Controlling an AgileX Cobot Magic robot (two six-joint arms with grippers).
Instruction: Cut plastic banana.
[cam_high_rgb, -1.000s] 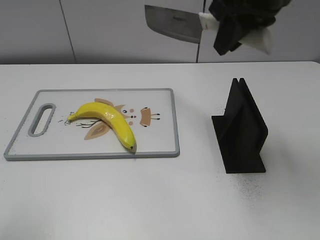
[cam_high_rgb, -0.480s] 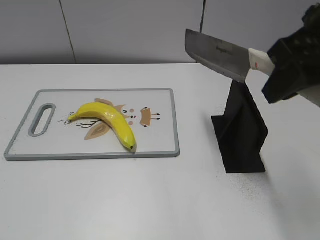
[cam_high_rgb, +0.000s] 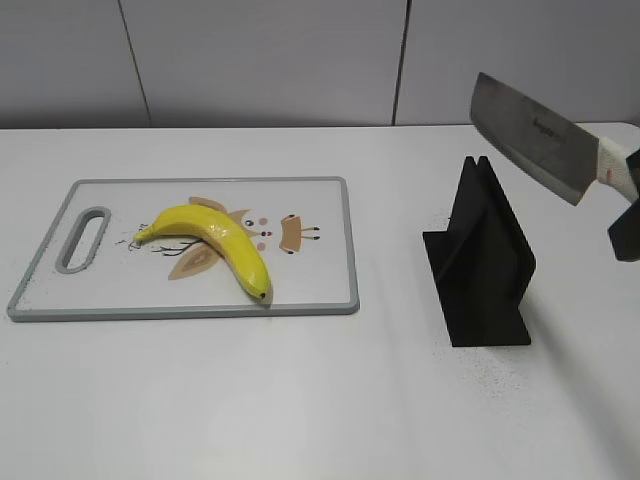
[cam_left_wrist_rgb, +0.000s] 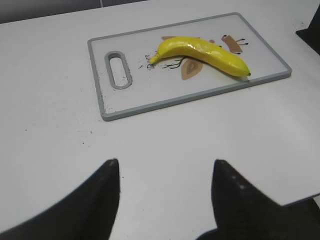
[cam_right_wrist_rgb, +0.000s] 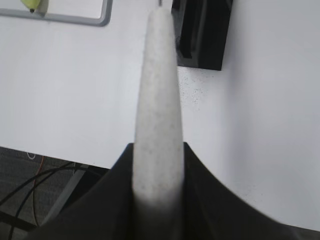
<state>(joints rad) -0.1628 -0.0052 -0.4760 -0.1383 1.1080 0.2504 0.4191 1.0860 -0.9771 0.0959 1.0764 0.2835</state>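
Observation:
A yellow plastic banana lies whole on a grey-rimmed white cutting board at the left; both also show in the left wrist view, the banana and the board. My right gripper is shut on the white handle of a cleaver. Its steel blade hangs tilted in the air just right of and above the black knife stand. My left gripper is open and empty above bare table, short of the board.
The black knife stand is slotted and stands right of the board. The white table ends near my right gripper, with floor and cables below its edge. A grey wall runs behind.
The cleaver has swung from high at the back, down and to the right, past the top of the stand. The banana and the board have not moved.

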